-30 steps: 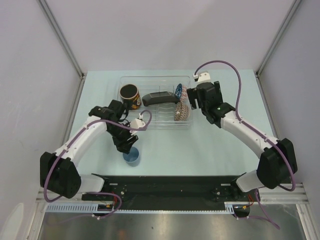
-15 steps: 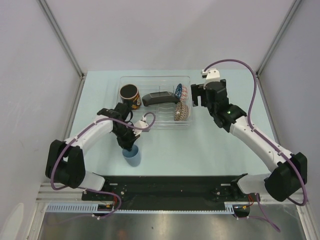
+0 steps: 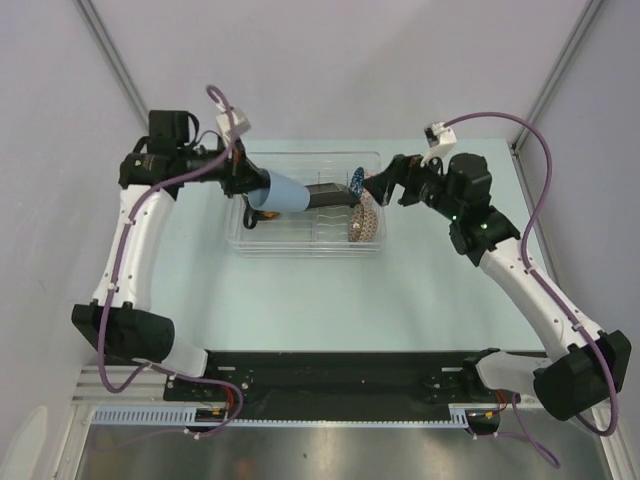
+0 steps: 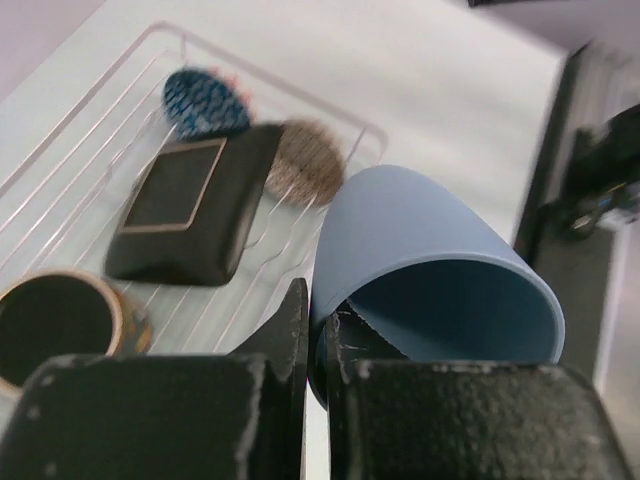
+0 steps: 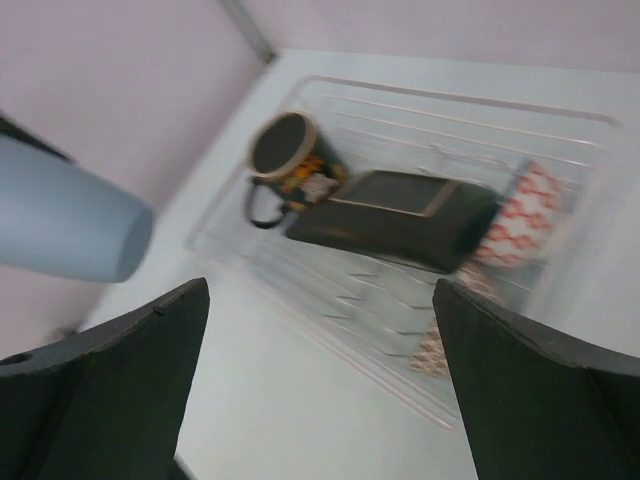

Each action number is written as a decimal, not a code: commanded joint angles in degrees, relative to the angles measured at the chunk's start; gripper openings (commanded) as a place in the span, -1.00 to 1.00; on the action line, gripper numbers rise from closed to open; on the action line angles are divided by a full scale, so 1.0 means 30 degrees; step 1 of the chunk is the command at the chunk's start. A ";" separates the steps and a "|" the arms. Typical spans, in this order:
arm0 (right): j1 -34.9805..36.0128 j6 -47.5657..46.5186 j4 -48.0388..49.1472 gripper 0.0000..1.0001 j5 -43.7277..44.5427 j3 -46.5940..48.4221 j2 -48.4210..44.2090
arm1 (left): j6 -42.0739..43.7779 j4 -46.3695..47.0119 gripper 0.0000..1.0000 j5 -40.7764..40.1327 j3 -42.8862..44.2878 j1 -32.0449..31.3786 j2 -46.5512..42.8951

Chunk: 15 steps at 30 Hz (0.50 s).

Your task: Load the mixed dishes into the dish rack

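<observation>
I read the left end effector [image 3: 250,186] as clamped on the rim of the small light-blue cup [image 3: 283,193], with one finger [image 4: 288,335] outside the wall and one inside. The cup is in the air, tipped on its side, above the left half of the dish rack [image 3: 300,249], which stands on the surface [image 3: 330,300]. In the rack, the dark mug [image 4: 55,320] stands upright at the left end. The black square dish [image 4: 190,205] sits mid-rack. The blue patterned bowl [image 4: 205,100] and beige patterned bowl [image 4: 305,160] stand on edge at the right end. The right end effector [image 3: 378,186] hovers by that end, fingers spread wide, holding nothing.
</observation>
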 commanded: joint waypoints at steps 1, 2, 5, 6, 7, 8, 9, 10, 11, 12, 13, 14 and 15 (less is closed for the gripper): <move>-0.1706 0.7328 0.6717 0.99 -0.9433 0.0062 0.1151 | -0.8224 0.4963 -0.99 0.9313 -0.0025 0.1206 0.1331; -0.1797 0.8473 0.9281 0.99 -1.0167 0.0062 0.1535 | -0.9923 0.6602 -1.00 1.0773 -0.0898 0.1177 0.1420; -0.1857 1.3511 1.4990 1.00 -1.1462 0.0062 0.3230 | -1.9728 1.7952 -0.99 1.1198 -0.4432 0.0884 0.0722; -0.1799 1.5061 1.6760 0.99 -1.1783 0.0062 0.3732 | -2.5410 2.5411 -0.99 1.1111 -0.5293 0.0797 0.0659; -0.1740 1.7541 1.8547 0.99 -1.1844 0.0062 0.4259 | -2.8020 2.8705 -1.00 1.0994 -0.5910 0.0767 0.0833; -0.1594 1.8900 2.1842 1.00 -1.1874 0.0091 0.5366 | -3.0192 3.1348 -0.99 1.0906 -0.6265 0.0738 0.1531; -0.1564 1.9929 2.3122 0.99 -1.1845 0.0092 0.5841 | -3.3868 3.5522 -1.00 1.0731 -0.6239 0.0708 0.2060; -0.1564 2.0751 2.4150 0.99 -1.1845 0.0092 0.6310 | -3.5877 3.7884 -1.00 1.0700 -0.6181 0.0708 0.2529; -0.1477 2.1862 2.5553 0.99 -1.1903 0.0092 0.6663 | -3.8131 4.0489 -1.00 1.0584 -0.6064 0.0737 0.3027; -0.1389 2.1989 2.5712 1.00 -1.2106 0.0121 0.7072 | -4.2852 4.5678 -0.99 1.0322 -0.5454 0.0766 0.4337; -0.1330 2.2048 2.5626 1.00 -1.2195 0.0121 0.7134 | -4.5335 4.8137 -0.99 1.0203 -0.4868 0.0796 0.5017; -0.1242 2.1788 2.5451 0.99 -1.2283 0.0121 0.7193 | -4.7738 5.0482 -1.00 1.0028 -0.3499 0.0767 0.5865; -0.1096 2.1495 2.5247 0.99 -1.2400 0.0121 0.7136 | -4.9242 5.1927 -0.99 0.9968 -0.3369 0.0796 0.6454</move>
